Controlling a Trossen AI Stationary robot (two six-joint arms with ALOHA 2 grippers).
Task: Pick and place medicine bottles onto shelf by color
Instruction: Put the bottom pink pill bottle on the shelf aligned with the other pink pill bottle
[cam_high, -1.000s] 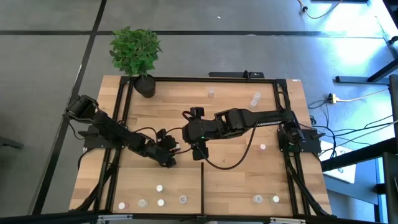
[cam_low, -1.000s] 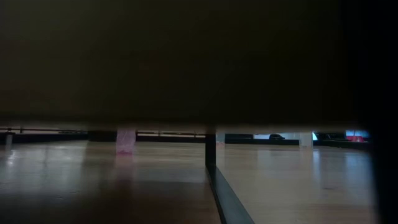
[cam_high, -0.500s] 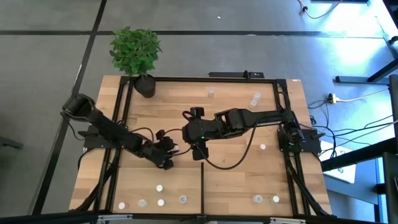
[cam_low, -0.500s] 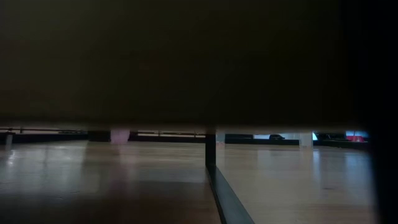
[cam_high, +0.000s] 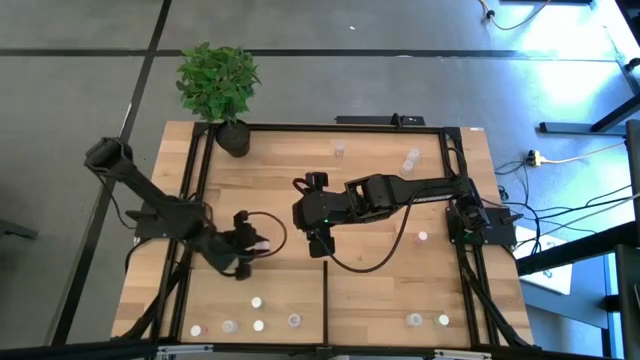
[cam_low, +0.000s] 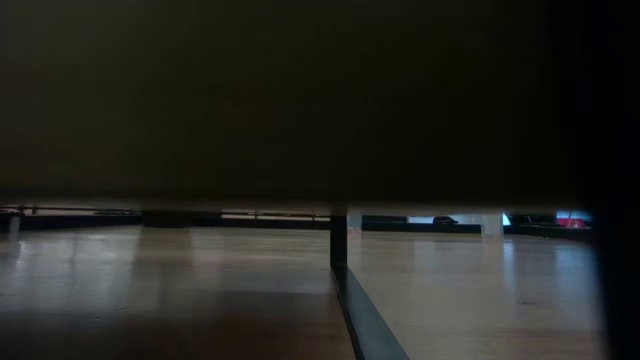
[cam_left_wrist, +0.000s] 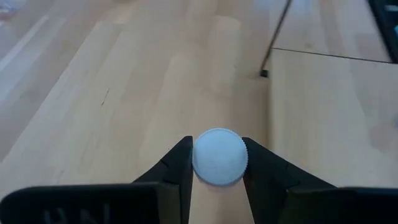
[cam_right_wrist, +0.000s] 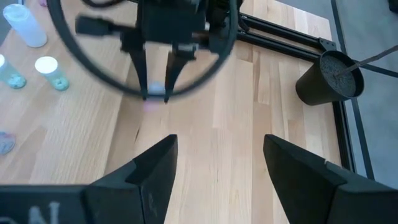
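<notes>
The left tool (cam_left_wrist: 217, 163) is closed on a small round bottle (cam_left_wrist: 219, 156) with a ribbed white cap, carrying it above the pale smooth boards of the bench (cam_high: 380, 290). I judge this the carrying step; next it must be lowered beside the bottles of the same colour. The right tool (cam_right_wrist: 217, 155) waits mid-bench, fingers apart and empty.
</notes>
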